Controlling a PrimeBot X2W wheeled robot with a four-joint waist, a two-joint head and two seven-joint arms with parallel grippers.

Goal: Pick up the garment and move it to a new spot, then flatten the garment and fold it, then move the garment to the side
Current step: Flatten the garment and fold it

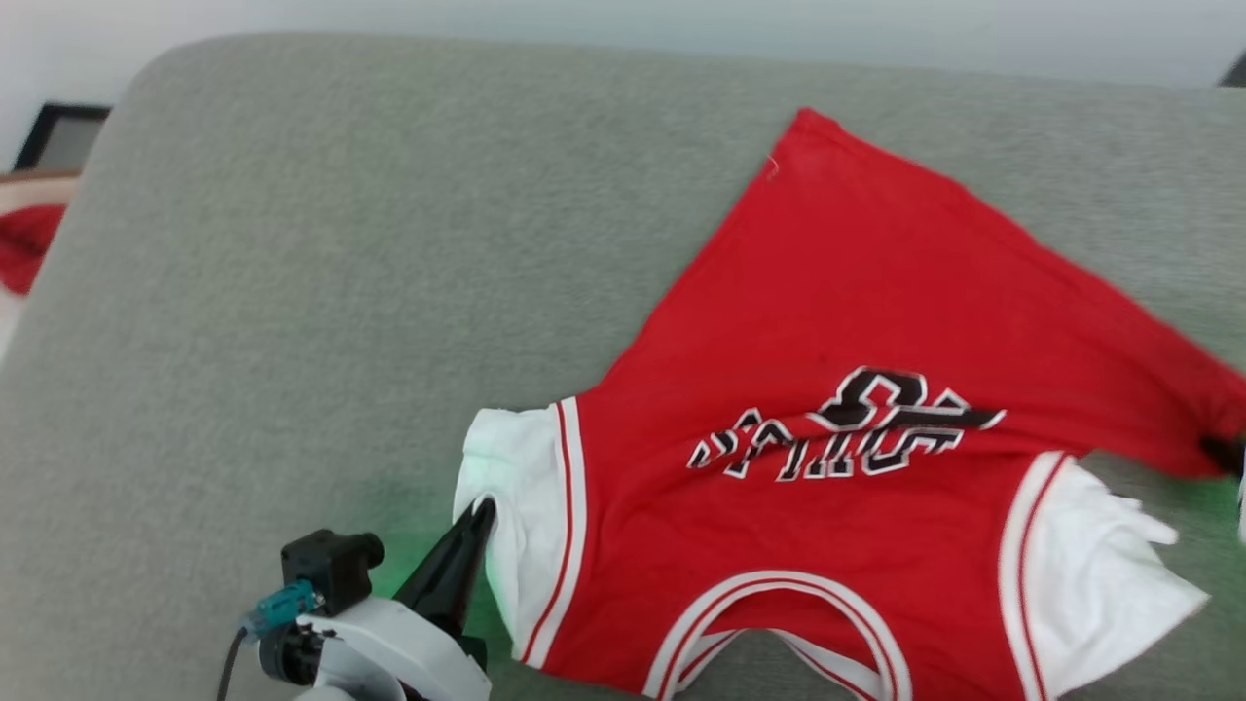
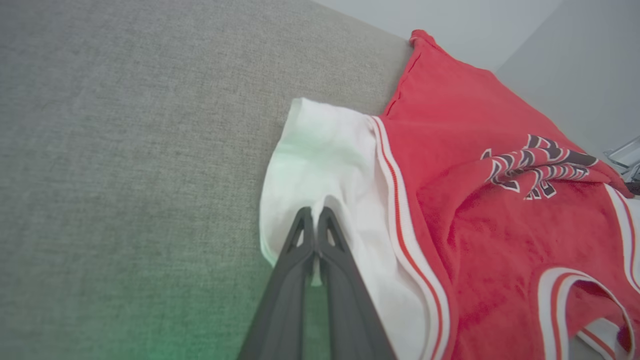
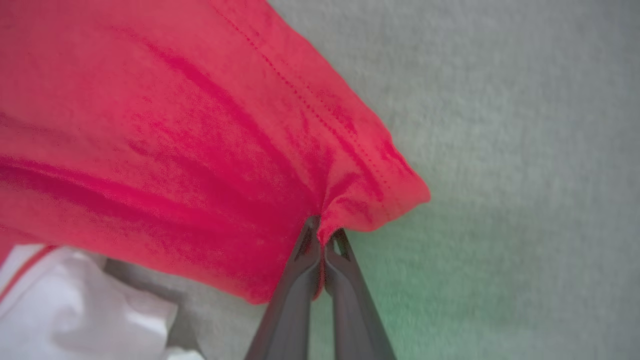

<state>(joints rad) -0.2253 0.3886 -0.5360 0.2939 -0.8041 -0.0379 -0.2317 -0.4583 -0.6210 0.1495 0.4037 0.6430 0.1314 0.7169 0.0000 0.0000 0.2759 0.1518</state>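
The garment point(image 1: 837, 321) sprawls rumpled, centre-right, on the grey cushion point(image 1: 292, 292). With the left tool point(image 2: 315, 212) clenched on its white sleeve point(image 2: 325, 155) and the right tool point(image 3: 322, 235) pinching the red hem point(image 3: 390, 195), best draw them apart evenly, kept low, until the creases flatten.

High head, close wrists; common garment point(image 1: 876, 321)

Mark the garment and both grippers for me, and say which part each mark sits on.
garment point(image 1: 837, 321), head view, on the plain red body panel.
left gripper point(image 2: 315, 216), left wrist view, between the shut fingertips on the white sleeve.
right gripper point(image 3: 324, 235), right wrist view, between the shut fingertips pinching the red hem corner.
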